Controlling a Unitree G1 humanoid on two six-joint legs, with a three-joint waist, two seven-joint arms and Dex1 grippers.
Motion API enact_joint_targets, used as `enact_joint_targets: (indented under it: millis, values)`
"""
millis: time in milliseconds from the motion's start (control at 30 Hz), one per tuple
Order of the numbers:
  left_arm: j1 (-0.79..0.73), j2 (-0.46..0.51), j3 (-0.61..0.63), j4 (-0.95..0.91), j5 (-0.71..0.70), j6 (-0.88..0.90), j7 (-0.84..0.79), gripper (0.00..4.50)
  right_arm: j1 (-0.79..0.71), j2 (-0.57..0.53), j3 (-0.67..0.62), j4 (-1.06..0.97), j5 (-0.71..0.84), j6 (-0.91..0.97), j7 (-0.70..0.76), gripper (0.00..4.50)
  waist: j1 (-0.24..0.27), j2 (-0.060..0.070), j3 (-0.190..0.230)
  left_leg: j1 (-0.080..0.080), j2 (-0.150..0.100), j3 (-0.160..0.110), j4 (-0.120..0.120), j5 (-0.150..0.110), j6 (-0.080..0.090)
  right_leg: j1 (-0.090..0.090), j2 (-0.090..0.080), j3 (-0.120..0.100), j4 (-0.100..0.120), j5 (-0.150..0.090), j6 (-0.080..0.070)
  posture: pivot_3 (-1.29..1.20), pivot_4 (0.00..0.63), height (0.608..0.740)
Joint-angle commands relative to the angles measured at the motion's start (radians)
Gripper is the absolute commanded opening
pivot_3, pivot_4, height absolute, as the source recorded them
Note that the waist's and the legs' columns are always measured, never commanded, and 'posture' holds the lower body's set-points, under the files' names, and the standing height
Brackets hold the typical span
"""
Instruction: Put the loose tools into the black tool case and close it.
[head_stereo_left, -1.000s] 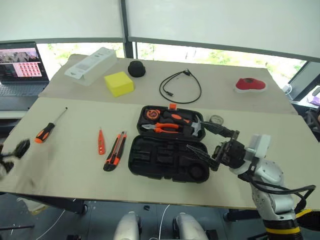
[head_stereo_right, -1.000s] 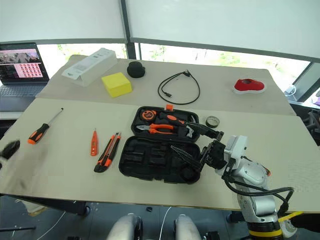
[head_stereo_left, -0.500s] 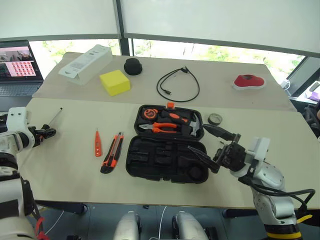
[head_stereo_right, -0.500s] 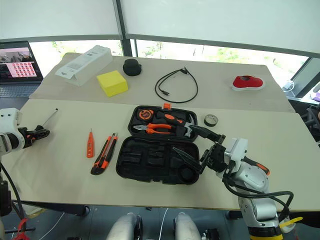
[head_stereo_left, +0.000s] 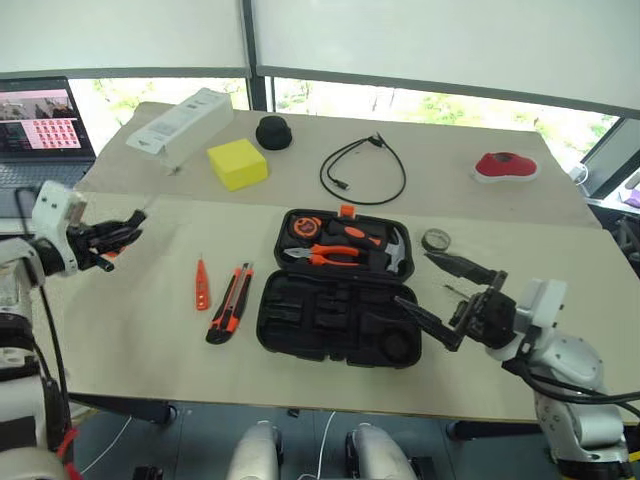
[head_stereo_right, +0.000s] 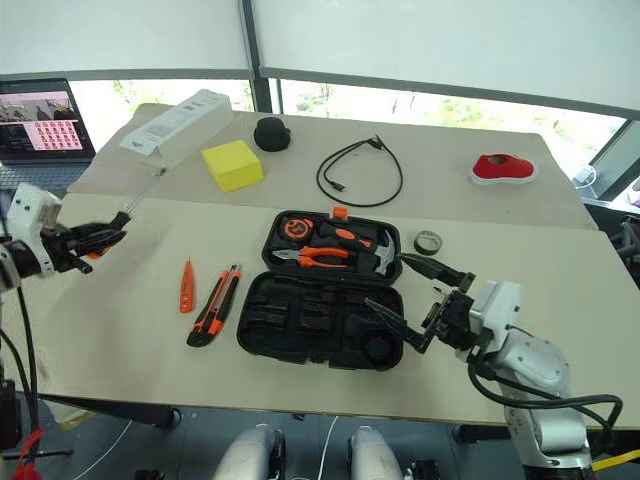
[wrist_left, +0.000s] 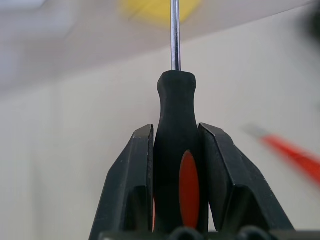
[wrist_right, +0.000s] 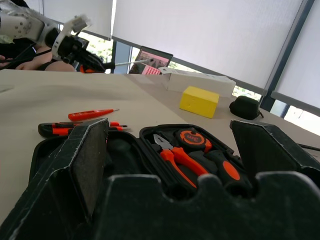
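While the black tool case (head_stereo_left: 338, 290) lies open at the centre of the table (head_stereo_left: 560, 270), the left gripper (head_stereo_left: 118, 236) hangs above the table at the nine o'clock side, both fingers pressed against the orange-black handle of a long screwdriver (wrist_left: 176, 150). In the left wrist view the handle sits squarely between the pads, and the steel shaft runs straight out past the fingertips toward the yellow block (head_stereo_left: 237, 164).

The right gripper (head_stereo_left: 452, 302) waits with its fingers spread wide and empty, just off the case's four o'clock corner; one finger reaches over the case edge, though contact cannot be judged.

Loose tools on the table: a slim orange tester pen (head_stereo_left: 202, 284) and an orange-black utility knife (head_stereo_left: 231, 301), side by side just beyond the case's nine o'clock edge, and a small dark tape roll (head_stereo_left: 435, 240) near its two o'clock corner. The far half of the case holds pliers and other orange-handled tools; the near half shows empty moulded recesses.

Step in hand, as judged: carrying the screwdriver to the case. To do it well, the carry should pass above the pen and knife. The shaft should be turned parallel to a long recess before lowering, the handle set into the wider end, and the grip released only once the tool rests in its seat. A shaft left proud of its slot would likely stop the lid from closing.
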Motion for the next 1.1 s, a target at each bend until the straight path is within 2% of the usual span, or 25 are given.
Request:
enact_joint_targets:
  millis: [33, 133, 200, 400, 533, 733, 1033, 1067, 1100]
  values:
    - [0.024, -0.031, -0.105, -0.317, -0.056, 0.03, -0.163, 0.89, 0.014, -0.064, -0.08, -0.017, 0.042, 0.018, 0.048, 4.5, 0.004, 0.001, 0.0, 0.0, 0.0, 0.0, 0.0, 0.0, 0.0, 0.001, 0.0, 0.0, 0.0, 0.0, 0.0, 0.0, 0.15, 0.74]
    - [-0.02, -0.107, -0.222, -0.453, -0.022, 0.062, -0.17, 0.89, 0.038, -0.137, -0.114, 0.012, 0.038, 0.042, 0.108, 4.5, 0.011, 0.003, 0.0, 0.0, -0.001, 0.0, 0.002, 0.0, 0.0, 0.002, 0.001, 0.0, 0.0, 0.0, 0.0, 0.0, 0.15, 0.74]
    - [-0.058, -0.162, -0.323, -0.481, 0.063, 0.048, -0.153, 0.89, 0.045, -0.188, -0.136, 0.04, 0.047, 0.085, 0.129, 4.5, 0.011, 0.003, 0.001, 0.0, -0.001, -0.001, 0.004, 0.0, 0.0, 0.002, 0.002, 0.001, 0.0, 0.0, 0.002, 0.0, 0.15, 0.74]
    - [-0.143, -0.31, -0.52, -0.376, 0.26, -0.069, -0.108, 0.89, 0.035, -0.276, -0.121, 0.043, 0.041, 0.198, 0.153, 4.5, 0.001, 0.004, 0.001, -0.001, -0.001, -0.002, 0.008, 0.0, 0.001, 0.002, 0.004, 0.004, 0.0, 0.001, 0.003, 0.0, 0.15, 0.74]
    - [-0.185, -0.371, -0.568, -0.302, 0.34, -0.098, -0.051, 0.89, 0.015, -0.285, -0.115, 0.029, 0.04, 0.251, 0.139, 4.5, -0.002, 0.005, 0.001, -0.001, -0.001, -0.003, 0.008, 0.0, 0.001, 0.002, 0.004, 0.004, 0.0, 0.001, 0.003, 0.0, 0.15, 0.74]
    - [-0.216, -0.414, -0.614, -0.247, 0.421, -0.123, -0.037, 0.89, 0.038, -0.282, -0.138, 0.049, 0.021, 0.252, 0.166, 4.5, 0.011, 0.005, 0.001, -0.004, -0.001, -0.003, 0.012, -0.001, 0.002, 0.002, 0.004, 0.004, 0.0, 0.001, 0.004, 0.0, 0.15, 0.74]
    - [-0.217, -0.466, -0.608, -0.258, 0.427, -0.113, -0.037, 0.89, 0.095, -0.285, -0.152, 0.043, 0.012, 0.279, 0.173, 4.5, 0.013, 0.006, 0.001, -0.006, -0.002, -0.004, 0.019, -0.002, 0.005, 0.004, 0.003, 0.003, 0.0, 0.003, 0.007, 0.0, 0.15, 0.74]
    - [-0.213, -0.47, -0.601, -0.268, 0.42, -0.11, -0.033, 1.9, 0.099, -0.287, -0.154, 0.047, 0.01, 0.28, 0.176, 4.5, 0.013, 0.006, 0.001, -0.006, -0.002, -0.004, 0.018, -0.002, 0.005, 0.004, 0.003, 0.003, 0.0, 0.003, 0.007, 0.0, 0.15, 0.74]
    - [-0.21, -0.48, -0.586, -0.277, 0.403, -0.106, -0.026, 2.09, 0.101, -0.288, -0.158, 0.055, 0.007, 0.275, 0.18, 4.5, 0.013, 0.006, 0.001, -0.006, -0.002, -0.004, 0.018, -0.002, 0.005, 0.004, 0.003, 0.003, 0.0, 0.003, 0.007, 0.0, 0.15, 0.74]
